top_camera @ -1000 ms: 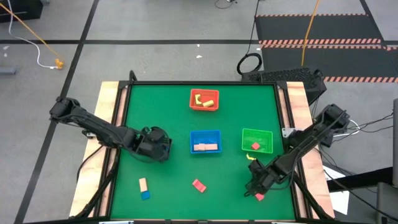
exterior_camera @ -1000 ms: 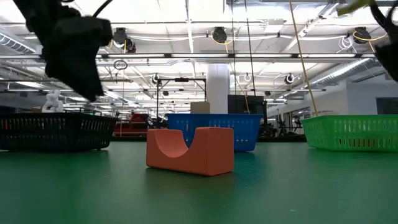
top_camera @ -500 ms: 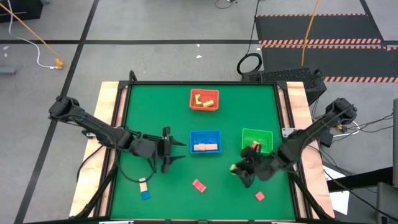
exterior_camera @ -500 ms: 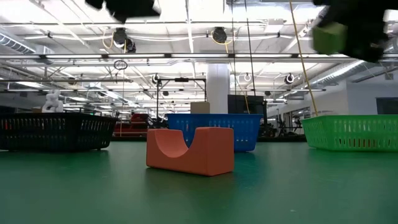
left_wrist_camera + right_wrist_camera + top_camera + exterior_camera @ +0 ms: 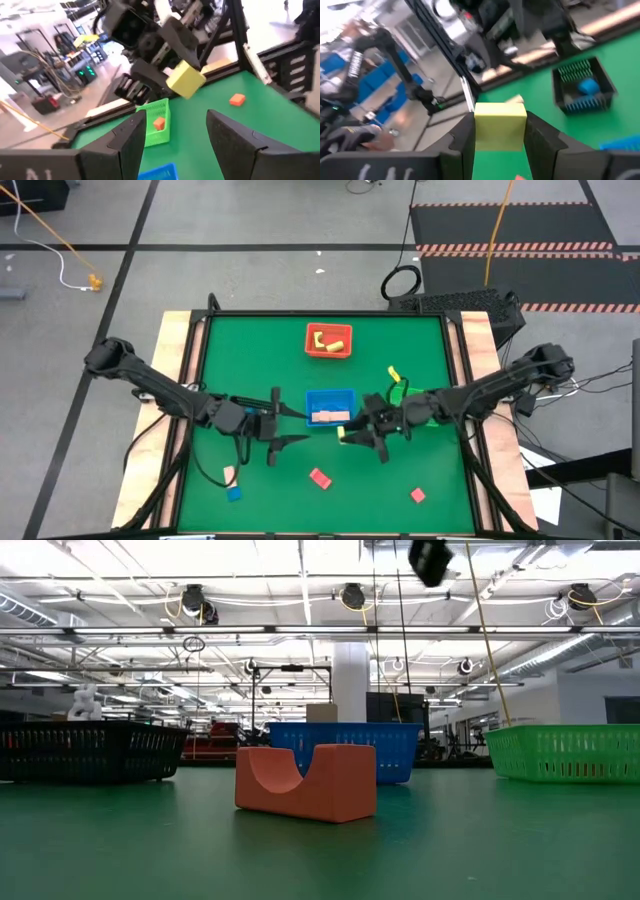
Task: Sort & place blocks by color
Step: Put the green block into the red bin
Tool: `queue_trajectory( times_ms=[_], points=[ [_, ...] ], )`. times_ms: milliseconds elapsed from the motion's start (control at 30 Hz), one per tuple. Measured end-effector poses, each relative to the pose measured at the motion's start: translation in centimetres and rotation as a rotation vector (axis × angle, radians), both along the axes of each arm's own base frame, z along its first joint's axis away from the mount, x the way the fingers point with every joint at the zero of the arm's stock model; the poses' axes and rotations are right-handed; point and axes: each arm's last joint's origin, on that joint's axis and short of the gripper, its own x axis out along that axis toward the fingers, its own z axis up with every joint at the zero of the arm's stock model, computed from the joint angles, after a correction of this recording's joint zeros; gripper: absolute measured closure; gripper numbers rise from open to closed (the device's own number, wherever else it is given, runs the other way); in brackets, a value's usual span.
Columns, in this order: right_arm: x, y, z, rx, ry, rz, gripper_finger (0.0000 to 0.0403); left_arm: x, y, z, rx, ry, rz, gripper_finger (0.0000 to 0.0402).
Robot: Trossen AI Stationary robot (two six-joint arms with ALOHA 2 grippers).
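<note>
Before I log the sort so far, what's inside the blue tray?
The blue tray holds one pale tan bar. The right tool's arm crosses its right edge, so anything under there is hidden.

high: straight down on table (image 5: pixel 420 345) | low: table level | wrists: each faces other arm

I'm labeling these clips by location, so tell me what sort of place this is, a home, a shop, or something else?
Most likely a robotics lab or workshop in a large industrial hall. The low view shows a high ceiling with hanging lights and a white pillar; the high view shows a bare concrete floor with cables around the table.
</note>
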Motion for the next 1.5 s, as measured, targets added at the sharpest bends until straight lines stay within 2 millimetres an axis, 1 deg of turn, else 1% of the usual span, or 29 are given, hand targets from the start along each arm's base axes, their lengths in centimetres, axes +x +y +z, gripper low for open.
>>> queue_trajectory(
  times_ms=[200, 300, 400, 533, 700, 800, 900, 1033, 1133, 1233, 1333, 1367, 1500],
  points=[
    [1.6, -2.0, -0.1, 0.019, -0.08, 0.026, 0.029, 0.7, 0.1, -0.2, 0.062, -0.042, 0.016, 0.0191],
    [2.3, -2.9, -0.5, 0.035, -0.091, 0.012, 0.029, 0.7, 0.3, -0.2, 0.072, -0.041, 0.024, 0.018],
    [2.9, -3.6, -1.1, 0.067, -0.092, 0.008, 0.029, 0.8, 0.5, -0.2, 0.085, -0.041, 0.032, 0.0157],
    [3.8, -4.3, -1.6, 0.114, -0.122, 0.012, 0.029, 1.0, 0.8, -0.2, 0.104, -0.043, 0.042, 0.0111],
    [4.4, -5.1, -1.9, 0.126, -0.174, -0.002, 0.029, 1.3, 1.1, -0.6, 0.11, -0.031, 0.047, 0.0056],
    [4.6, -5.4, -1.9, 0.126, -0.193, -0.012, 0.029, 1.7, 1.2, -0.7, 0.125, -0.049, 0.05, 0.0039],
    [4.7, -5.5, -2.0, 0.123, -0.198, -0.016, 0.029, 2.2, 1.4, -1.2, 0.155, -0.051, 0.056, 0.0037],
    [4.6, -5.5, -1.8, 0.117, -0.212, -0.019, 0.029, 3.2, 2.0, -1.6, 0.149, -0.098, 0.091, 0.0062],
    [4.7, -5.5, -1.8, 0.113, -0.214, -0.02, 0.029, 3.8, 2.6, -2.0, 0.145, -0.112, 0.114, 0.0101],
    [4.7, -5.5, -1.8, 0.108, -0.215, -0.019, 0.029, 4.0, 2.9, -2.0, 0.142, -0.125, 0.129, 0.0159],
    [4.7, -5.5, -1.8, 0.111, -0.214, -0.017, 0.029, 4.0, 3.0, -2.1, 0.159, -0.124, 0.135, 0.0235],
    [4.6, -5.5, -1.8, 0.122, -0.211, -0.016, 0.029, 4.0, 3.0, -2.1, 0.171, -0.121, 0.134, 0.0247],
    [4.7, -5.6, -1.9, 0.137, -0.203, -0.016, 0.029, 4.0, 3.0, -2.1, 0.212, -0.119, 0.13, 0.0248]
  ],
)
